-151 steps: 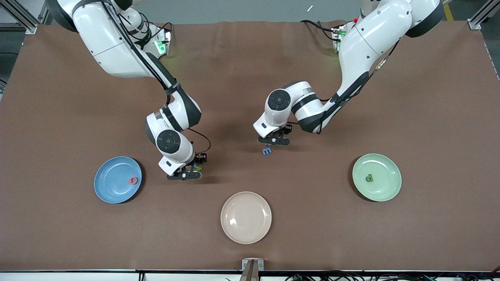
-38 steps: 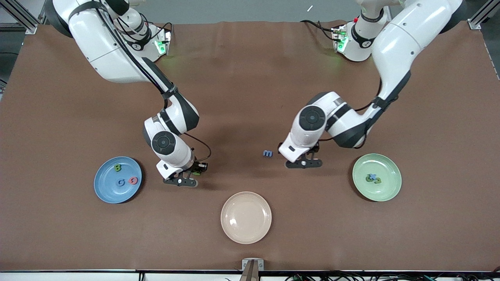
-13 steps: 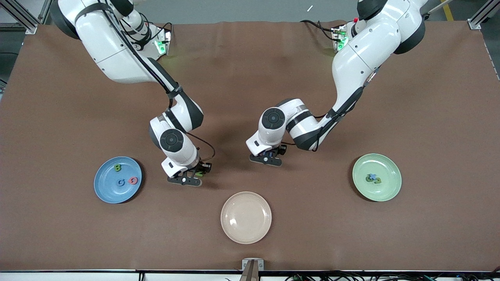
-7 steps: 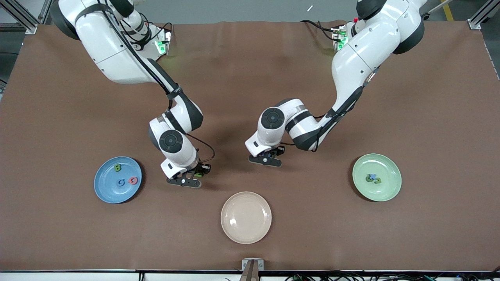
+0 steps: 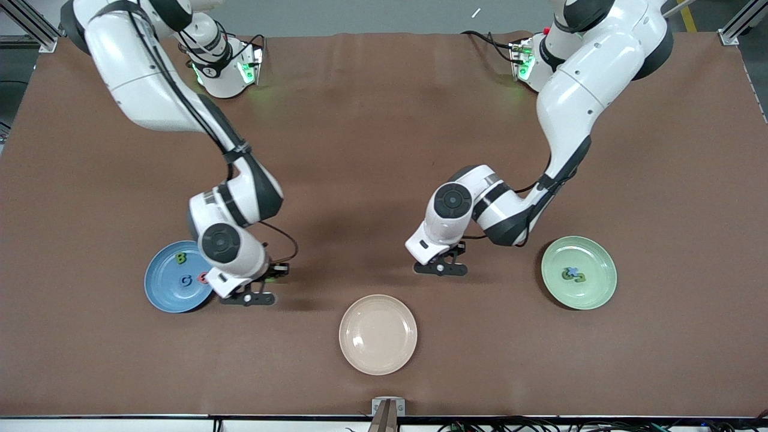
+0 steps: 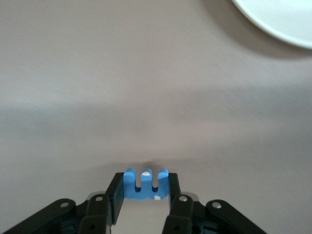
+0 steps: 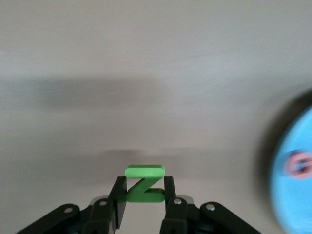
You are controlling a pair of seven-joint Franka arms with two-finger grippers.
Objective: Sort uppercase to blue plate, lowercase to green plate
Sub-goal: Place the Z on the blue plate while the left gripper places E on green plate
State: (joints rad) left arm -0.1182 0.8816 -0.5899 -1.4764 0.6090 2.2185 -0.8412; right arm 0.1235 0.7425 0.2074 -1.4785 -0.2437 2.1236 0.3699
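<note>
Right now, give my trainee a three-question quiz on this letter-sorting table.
1. True or false: the left gripper has its fingers shut on the blue m.
2. Which letter does the right gripper hold? A) green N B) blue G C) green B
3. Fill in: the empty plate, nearest the front camera, is the ___ plate.

Key: 1 true; 2 A; 3 cream.

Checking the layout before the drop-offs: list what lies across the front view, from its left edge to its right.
blue plate → right pincer, shut on the green N → cream plate → left pincer, shut on the blue m → green plate
</note>
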